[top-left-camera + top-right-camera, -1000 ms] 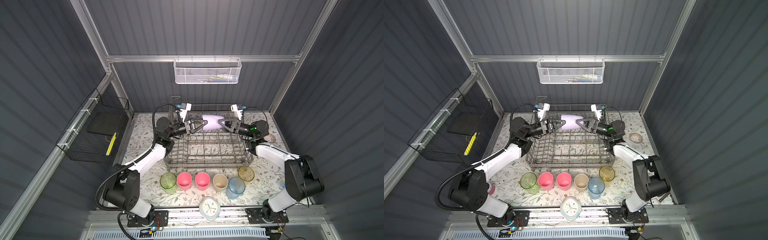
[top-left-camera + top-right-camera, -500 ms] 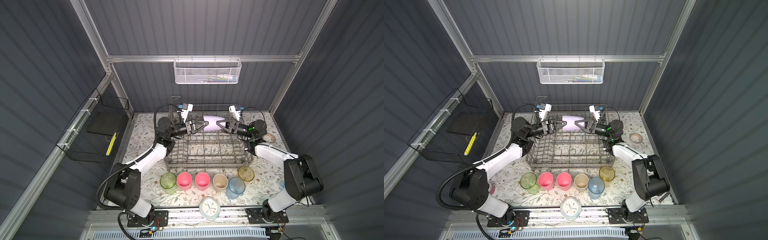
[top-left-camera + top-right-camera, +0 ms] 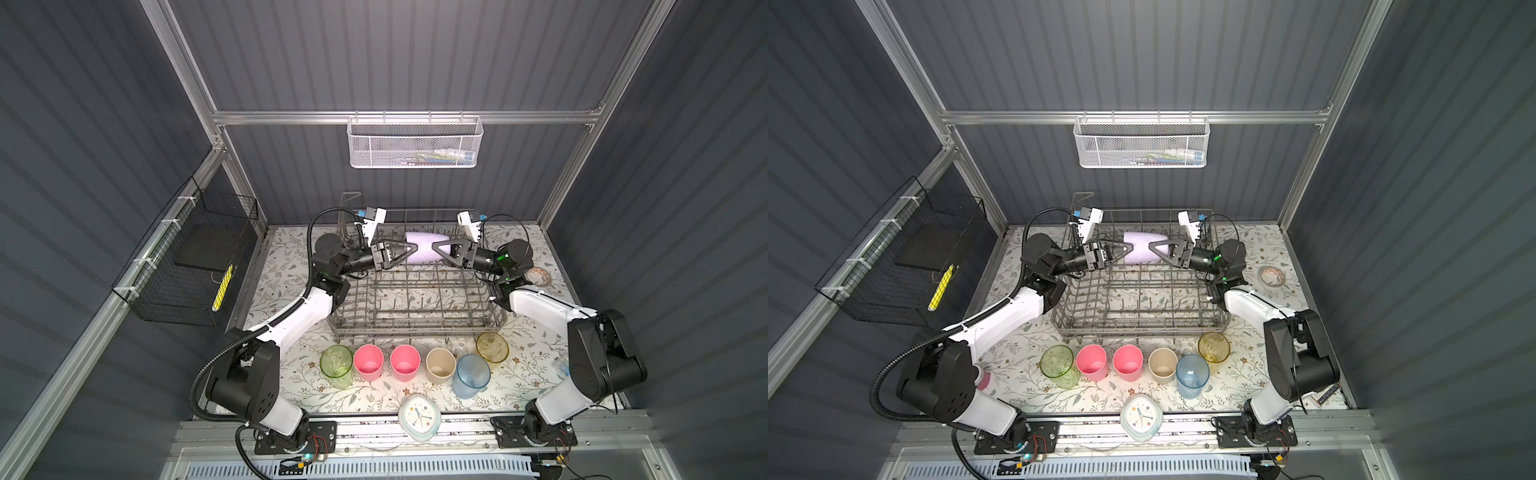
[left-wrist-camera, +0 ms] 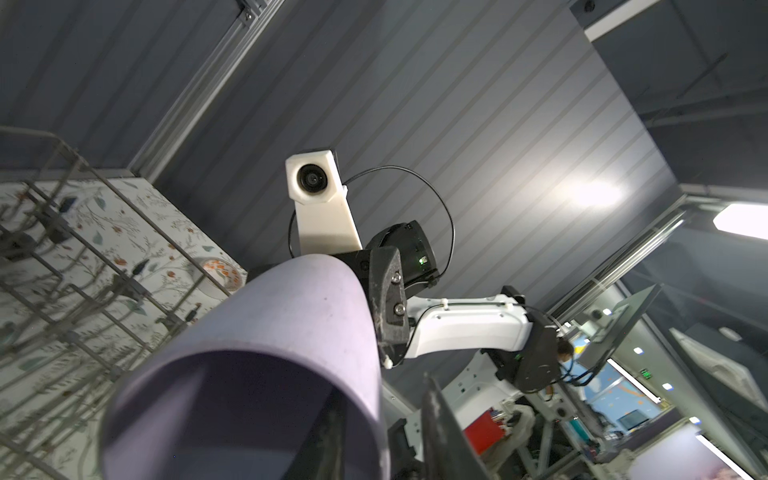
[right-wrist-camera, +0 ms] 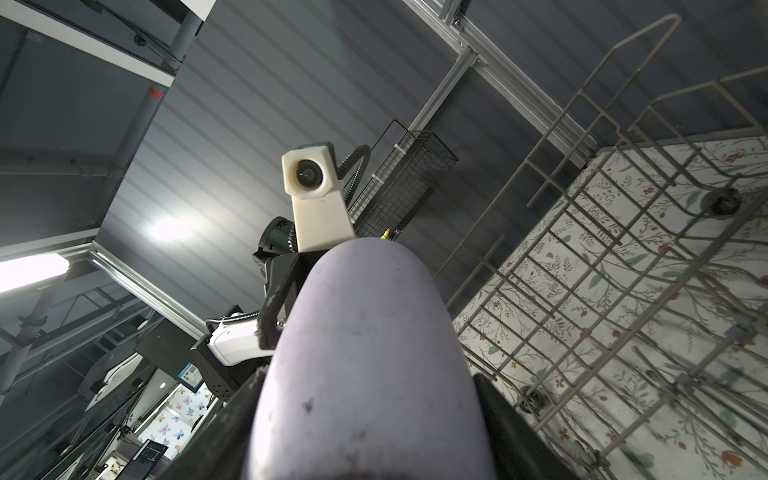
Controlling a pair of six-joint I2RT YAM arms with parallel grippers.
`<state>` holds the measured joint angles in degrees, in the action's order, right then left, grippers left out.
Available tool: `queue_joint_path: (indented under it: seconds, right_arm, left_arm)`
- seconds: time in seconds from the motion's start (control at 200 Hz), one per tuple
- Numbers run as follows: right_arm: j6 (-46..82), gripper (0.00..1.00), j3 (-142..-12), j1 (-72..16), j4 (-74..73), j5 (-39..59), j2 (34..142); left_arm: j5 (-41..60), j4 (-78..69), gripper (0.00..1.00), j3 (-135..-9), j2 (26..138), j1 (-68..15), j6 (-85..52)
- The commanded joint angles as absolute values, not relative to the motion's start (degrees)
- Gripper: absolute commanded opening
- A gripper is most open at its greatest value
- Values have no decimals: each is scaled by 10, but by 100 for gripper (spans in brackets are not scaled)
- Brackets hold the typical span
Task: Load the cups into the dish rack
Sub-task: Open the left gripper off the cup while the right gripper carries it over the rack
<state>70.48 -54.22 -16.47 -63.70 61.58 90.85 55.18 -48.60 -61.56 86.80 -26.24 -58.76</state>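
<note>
Your left jaws have loosened around the lavender cup's (image 3: 423,254) rim and now stand slightly apart, while your right jaws have closed on its base. The cup still hangs on its side above the far end of the dish rack (image 3: 415,331).

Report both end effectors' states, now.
Left end effector: open, straddling the lavender cup rim.
Right end effector: closed on the lavender cup.

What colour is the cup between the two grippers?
Lavender; the cup shows best in the right wrist view.
</note>
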Motion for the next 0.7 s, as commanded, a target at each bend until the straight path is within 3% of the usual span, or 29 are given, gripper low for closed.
queue_joint_path:
  seconds: [0.0, 0.16, 0.26, 0.35, 0.42, 0.695]
  right_arm:
    - [655, 51, -532, -144, -594, 607, 863]
    - [569, 48, -524, -103, -453, 592, 798]
    - [451, 46, -539, -76, -260, 555, 741]
    - [273, 46, -599, -75, 11, 434, 696]
    - [197, 46, -639, -78, 135, 336, 685]
    - [86, 46, -716, -115, 321, 71, 724]
  left_arm:
    - [549, -448, 47, -623, 821, -266, -541]
    - [529, -362, 55, -622, 780, -265, -478]
    - [512, -279, 56, -622, 751, -265, -418]
    - [493, -199, 57, -623, 722, -265, -357]
    - [477, -150, 57, -623, 705, -265, -322]
    - [458, -75, 59, -623, 694, -266, -266]
